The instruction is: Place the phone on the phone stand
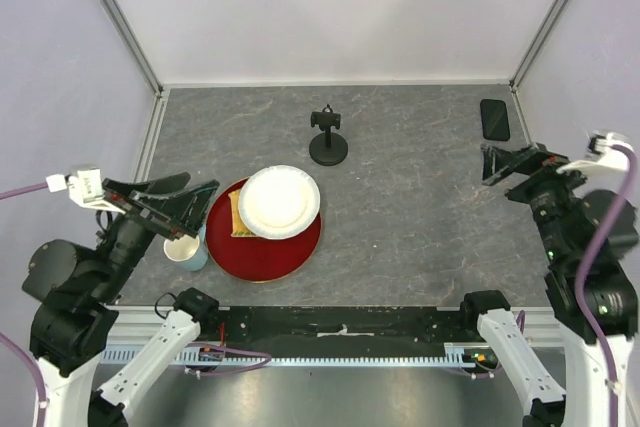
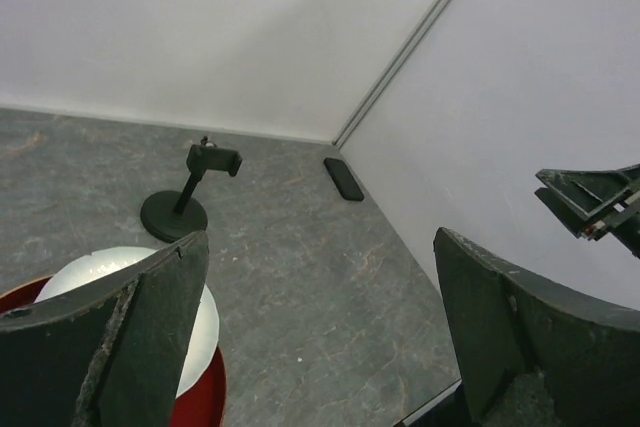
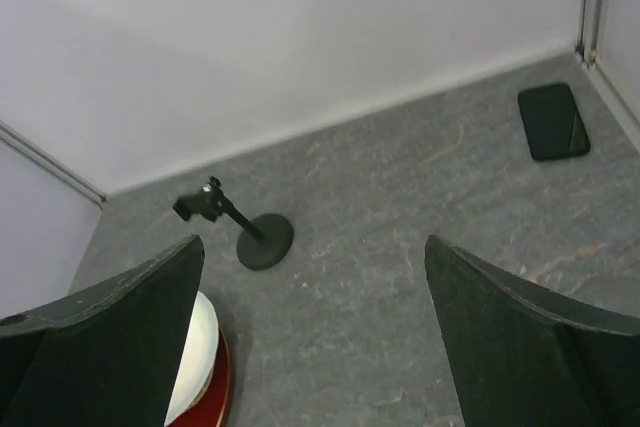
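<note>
Grey table, flat glossy black phone

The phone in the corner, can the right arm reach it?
Probably yes. The phone lies flat on the table, just beyond the open right tool, and nothing stands between them.

My left arm – black joints on a white base link – reaches up from the near left corner. Its black two-finger left gripper hangs wide open, fingers spread far apart. My right arm stands at the near right – the black right gripper gapes too, empty, pointing left.
</note>
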Robot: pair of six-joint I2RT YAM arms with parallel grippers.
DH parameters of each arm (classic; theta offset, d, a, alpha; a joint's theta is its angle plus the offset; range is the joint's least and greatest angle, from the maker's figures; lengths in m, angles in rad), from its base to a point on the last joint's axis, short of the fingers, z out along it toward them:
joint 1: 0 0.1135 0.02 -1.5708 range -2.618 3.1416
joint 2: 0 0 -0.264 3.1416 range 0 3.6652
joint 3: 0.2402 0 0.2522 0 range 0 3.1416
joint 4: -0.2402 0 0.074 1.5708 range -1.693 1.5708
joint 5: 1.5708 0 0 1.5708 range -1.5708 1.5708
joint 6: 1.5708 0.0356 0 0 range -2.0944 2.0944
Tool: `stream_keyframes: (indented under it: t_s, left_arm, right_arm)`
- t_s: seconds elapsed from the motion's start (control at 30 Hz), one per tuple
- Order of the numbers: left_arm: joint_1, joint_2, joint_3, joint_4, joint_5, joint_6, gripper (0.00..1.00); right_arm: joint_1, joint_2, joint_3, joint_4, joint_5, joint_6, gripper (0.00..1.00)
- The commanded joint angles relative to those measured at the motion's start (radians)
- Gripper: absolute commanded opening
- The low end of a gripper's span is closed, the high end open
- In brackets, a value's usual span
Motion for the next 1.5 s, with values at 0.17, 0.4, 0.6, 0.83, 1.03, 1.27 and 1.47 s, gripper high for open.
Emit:
stream_keyframes:
  t_s: [0.17,0.4,0.6,0.83,1.03,1.27,1.47]
  left_arm:
    - [0.003,0.077,-0.183,-0.001,0.063,-0.071,0.99]
    - [0.003,0.12,-0.338,-0.001,0.137,-0.076,0.99]
    - [0.003,0.291,-0.382,0.066,0.239,-0.088,0.94]
    - [0.003,0.661,-0.212,0.144,0.35,-0.088,0.79]
    - [0.005,0.891,0.012,0.184,0.364,-0.107,0.8]
    - [0.034,0.928,0.04,0.394,0.289,-0.166,0.86]
    - [0.115,0.965,-0.029,0.574,0.415,-0.208,0.85]
  right_arm:
    - [-0.003,0.093,-0.293,0.133,-0.171,0.012,0.98]
    - [-0.002,0.196,-0.462,0.348,-0.376,0.022,0.98]
    - [0.022,0.375,-0.515,0.524,-0.461,0.044,0.98]
    - [0.193,0.616,-0.361,0.602,-0.393,-0.005,0.98]
    - [0.291,0.842,-0.211,0.68,-0.38,0.033,0.98]
    - [0.293,1.026,-0.151,0.921,-0.452,0.266,0.98]
    - [0.293,1.136,-0.133,1.128,-0.461,0.473,0.98]
